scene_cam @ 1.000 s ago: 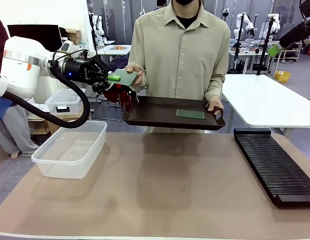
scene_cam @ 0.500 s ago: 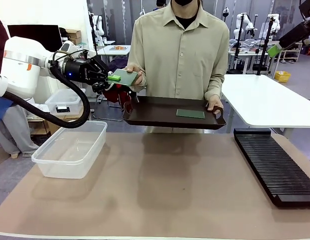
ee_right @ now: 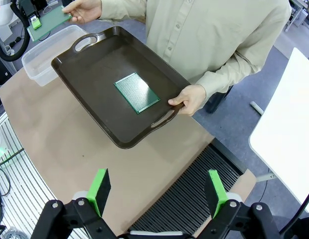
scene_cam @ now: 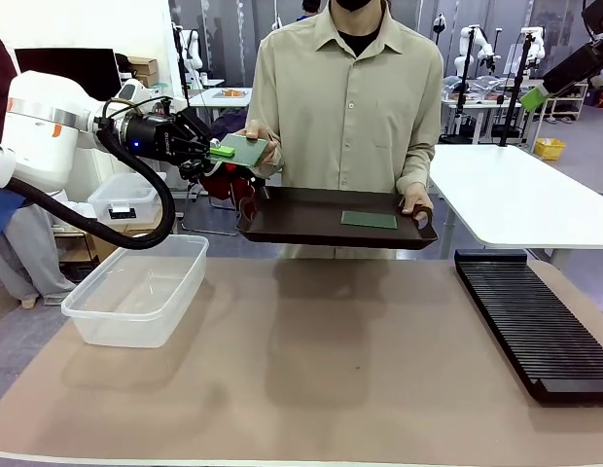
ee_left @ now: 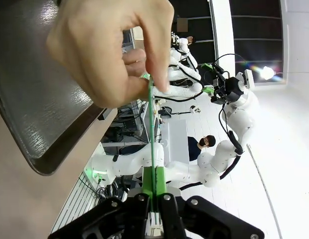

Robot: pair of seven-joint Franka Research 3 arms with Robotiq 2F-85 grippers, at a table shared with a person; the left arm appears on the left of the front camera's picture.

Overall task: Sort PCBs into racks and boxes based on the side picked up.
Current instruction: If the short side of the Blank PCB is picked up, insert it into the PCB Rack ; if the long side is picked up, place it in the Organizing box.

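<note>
Above the tray (scene_cam: 311, 230), a PCB (scene_cam: 245, 149) is clamped by the left gripper (scene_cam: 222, 151) and pinched by a hand (scene_cam: 267, 146); slippage is risked if pulled.

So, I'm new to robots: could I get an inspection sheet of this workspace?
surface: table with a brown cover.
job's things: held green board between left robot hand and person's hand; second green board lying on the dark tray the person carries; clear tub at left and black slotted rack at right, both on the table.
clutter: nothing seen.
hands: left robot hand shut on the held green board's edge; right robot hand open, holding nothing.
cables: black hose loops below the left arm.
surroundings: white table at right; small lidded box behind the tub.
</note>
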